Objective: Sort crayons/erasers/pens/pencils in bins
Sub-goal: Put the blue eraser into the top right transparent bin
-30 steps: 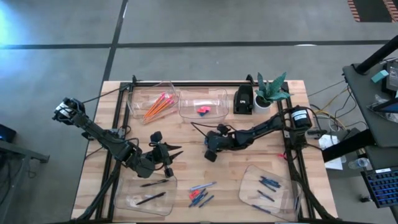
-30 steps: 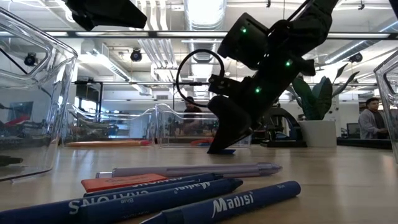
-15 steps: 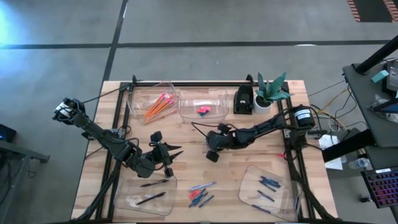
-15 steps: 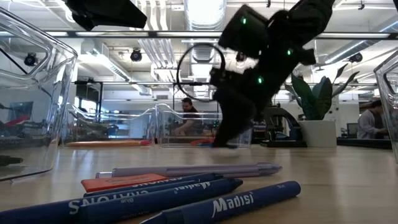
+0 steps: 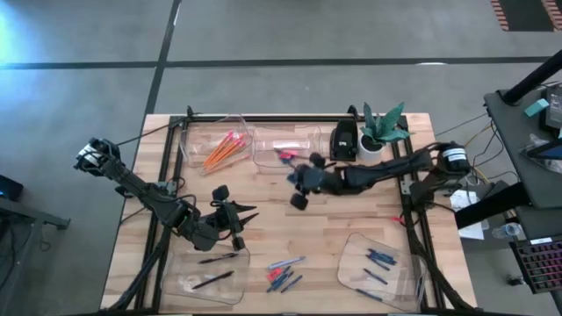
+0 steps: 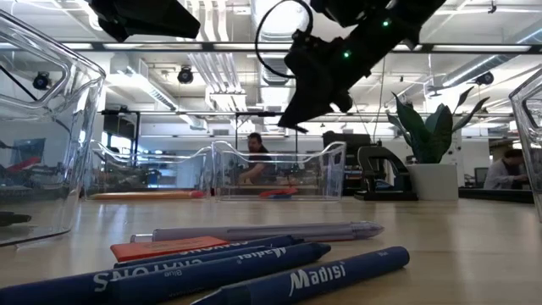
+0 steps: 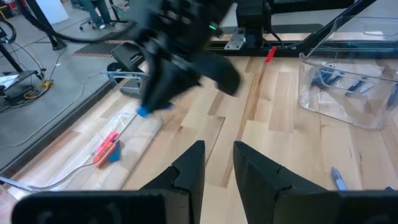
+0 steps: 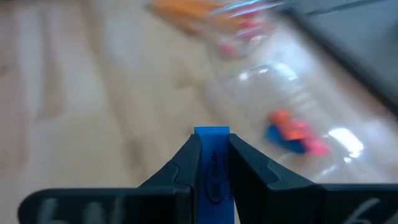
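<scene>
Both arms are dark, nearly black, built from chunky jointed segments. The left arm [image 5: 149,197] ends at its base in a pale grey, silvery motor block, and a thin black cable runs off from it. The right arm [image 5: 378,171] carries a round black motor housing with a light label near its base, and a black cable loops in a wide ring above its wrist. Small green lights glow on its wrist casing. The fingers [image 7: 186,171] are matte black, flat and tapering.
</scene>
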